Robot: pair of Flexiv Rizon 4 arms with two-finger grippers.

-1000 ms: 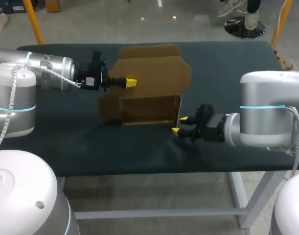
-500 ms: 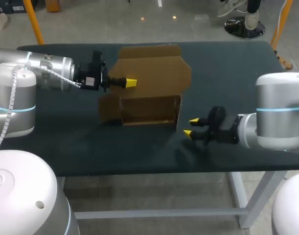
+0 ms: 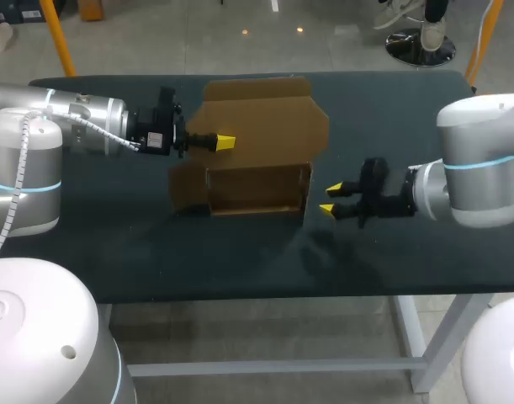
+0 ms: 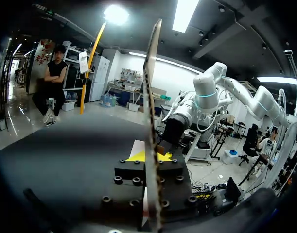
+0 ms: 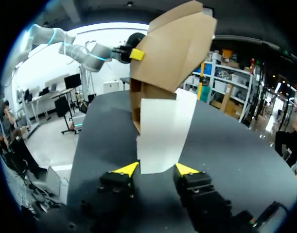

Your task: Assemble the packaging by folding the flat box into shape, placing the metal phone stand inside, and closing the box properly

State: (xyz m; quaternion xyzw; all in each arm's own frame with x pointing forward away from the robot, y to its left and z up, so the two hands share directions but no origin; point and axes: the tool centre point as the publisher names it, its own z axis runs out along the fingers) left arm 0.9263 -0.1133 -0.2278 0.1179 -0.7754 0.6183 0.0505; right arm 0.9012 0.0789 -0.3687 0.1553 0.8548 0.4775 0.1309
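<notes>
Right gripper backs away from the box corner

Since a second ago the right gripper (image 3: pixel 330 199) has pulled back from the front right corner of the box (image 3: pixel 261 189). It now hangs low over the table (image 3: pixel 391 118), just to the right of that corner. Its fingers are spread apart and hold nothing. In the right wrist view they point at the box's white side flap (image 5: pixel 163 131), which stands close ahead of them, and the head view shows a small gap between the two.

The left gripper (image 3: pixel 225 141) has not shifted. It is clamped on the left edge of the tall back flap (image 3: pixel 265 109). In the left wrist view the cardboard runs edge-on between the two yellow tips, with one tip on each side of it.

The box sits in the middle of the table, partly folded. It forms a low open tray with its front wall up, the back flap raised behind it, and a brown flap lying out on the left
</notes>
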